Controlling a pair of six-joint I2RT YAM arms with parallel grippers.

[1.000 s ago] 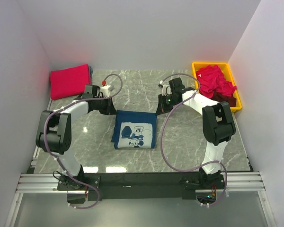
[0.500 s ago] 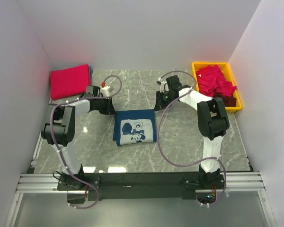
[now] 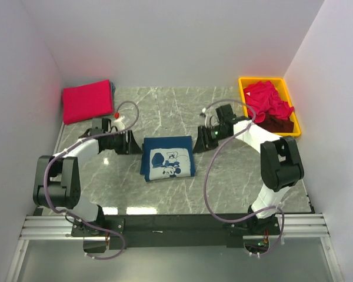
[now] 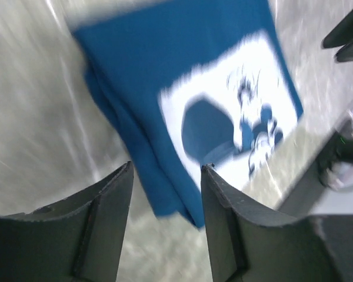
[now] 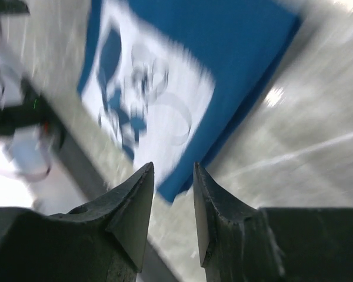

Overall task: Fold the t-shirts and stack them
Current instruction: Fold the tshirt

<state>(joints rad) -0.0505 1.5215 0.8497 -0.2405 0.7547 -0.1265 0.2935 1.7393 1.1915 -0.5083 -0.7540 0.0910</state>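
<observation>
Top external: folded navy t-shirt (image 3: 167, 157) lay flat on the table (image 3: 235, 176).
Left tool (image 3: 128, 143) stood parted, empty, beside its left edge; right tool (image 3: 203, 140) narrowly parted, empty, beside its right.

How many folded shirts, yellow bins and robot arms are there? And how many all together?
Folded shirts: at least 3 (blue shirt, pink shirt, dark shirt under the pink one)
Yellow bin: 1
Robot arms: 2 (left arm, right arm)
Total: at least 6
The crumpled shirts in the bin are too tangled to count.
</observation>
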